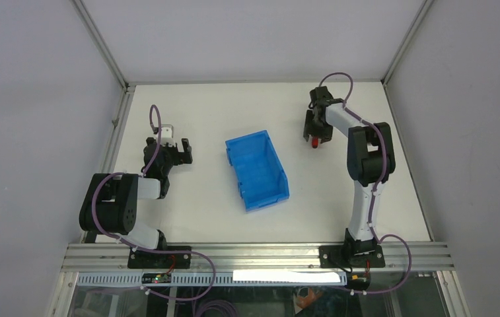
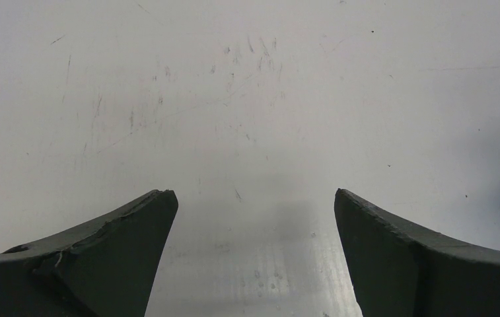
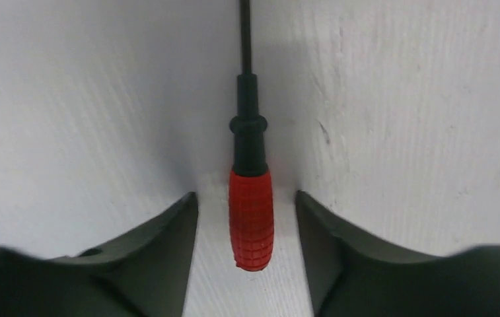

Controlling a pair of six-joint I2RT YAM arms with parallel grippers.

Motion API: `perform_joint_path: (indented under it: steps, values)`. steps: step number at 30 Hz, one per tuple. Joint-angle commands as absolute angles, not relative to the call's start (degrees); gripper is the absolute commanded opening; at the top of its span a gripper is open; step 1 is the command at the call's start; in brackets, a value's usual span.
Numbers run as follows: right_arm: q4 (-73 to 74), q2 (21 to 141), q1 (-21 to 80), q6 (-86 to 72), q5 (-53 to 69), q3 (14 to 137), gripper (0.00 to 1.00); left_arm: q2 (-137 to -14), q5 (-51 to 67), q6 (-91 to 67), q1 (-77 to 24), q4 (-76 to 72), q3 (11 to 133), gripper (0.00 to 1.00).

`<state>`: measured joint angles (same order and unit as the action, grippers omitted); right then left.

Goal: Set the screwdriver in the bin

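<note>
White table, blue bin mid-table, left gripper spread wide, right gripper unclenched astride the screwdriver, gaps both sides, and it lies lengthwise between the fingers, shaft toward the far edge, bare surface separating it from the bin.

A small screwdriver with a short, ribbed red handle, a black collar and a thin black shaft lies flat on the white surface. A bright blue, open-topped rectangular bin stands upright mid-surface, turned at a slant, well apart to the screwdriver's left.
</note>
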<state>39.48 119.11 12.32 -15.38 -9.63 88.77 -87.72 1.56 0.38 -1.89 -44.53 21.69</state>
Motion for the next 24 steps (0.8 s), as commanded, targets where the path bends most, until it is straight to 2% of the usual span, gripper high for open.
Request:
perform_joint_path:
  steps: [1,4,6,17,24]
  values:
    - [37.9,121.8,11.9,-16.1,-6.4,89.9,0.49,-86.4,1.9,-0.6,-2.3,-46.1,21.9,0.99]
    - [39.2,122.0,11.8,-16.1,-7.0,91.0,0.11,-86.3,1.9,-0.6,-2.3,-46.1,21.9,0.99]
    - [40.2,120.5,11.8,-15.6,-7.5,91.8,0.00,-86.4,1.9,-0.5,-2.3,-46.1,21.9,0.99]
    - [51.0,101.4,12.5,-14.6,-12.5,94.9,0.00,-86.4,1.8,-0.6,-2.2,-46.1,21.9,0.99]
    - [54.7,92.0,22.4,-13.1,-16.5,98.2,0.00,-86.4,1.9,-0.6,-2.3,-46.1,21.9,0.99]
